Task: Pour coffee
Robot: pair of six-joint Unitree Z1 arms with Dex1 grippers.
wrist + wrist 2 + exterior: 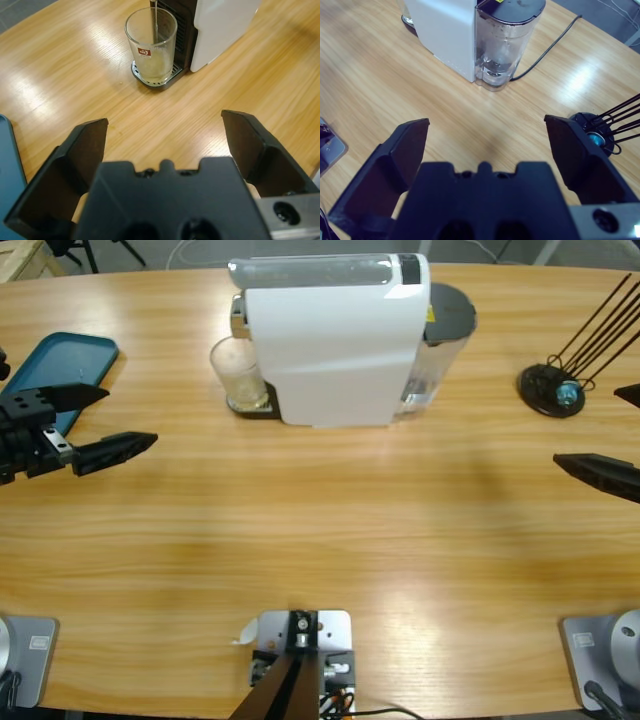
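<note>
While the white coffee machine (335,340) sits at the top middle of the wooden table (320,530) in the high view, the glass (238,375) stands on its drip tray under the spout, left of the body. Left gripper (115,420) comes in from the left edge, jaws spread wide, holding nothing, well apart from the glass. Teal tray (65,365) lies just behind it. Right gripper (625,435) barely shows at the right edge, also holding nothing. Black wire capsule stand (555,390) stands far right. Bare wood between arms and machine.

Left wrist view: left gripper (165,135) jaws wide apart, aimed at the glass (151,45), which is on the drip tray (155,80) with a thin stream running into it and pale liquid at the bottom. Judgement: brewing step under way, arms waiting. Next move likely calls for a straight approach, closing around the glass once the flow stops, and lifting upright so nothing spills. Teal tray edge (10,150) at left.

Right wrist view: right gripper (485,140) jaws spread, nothing between them. Faces the machine's clear water tank (505,45), power cable (550,50) trailing off behind, capsule stand (600,135) near the right jaw. Grey floor at the top corner.
</note>
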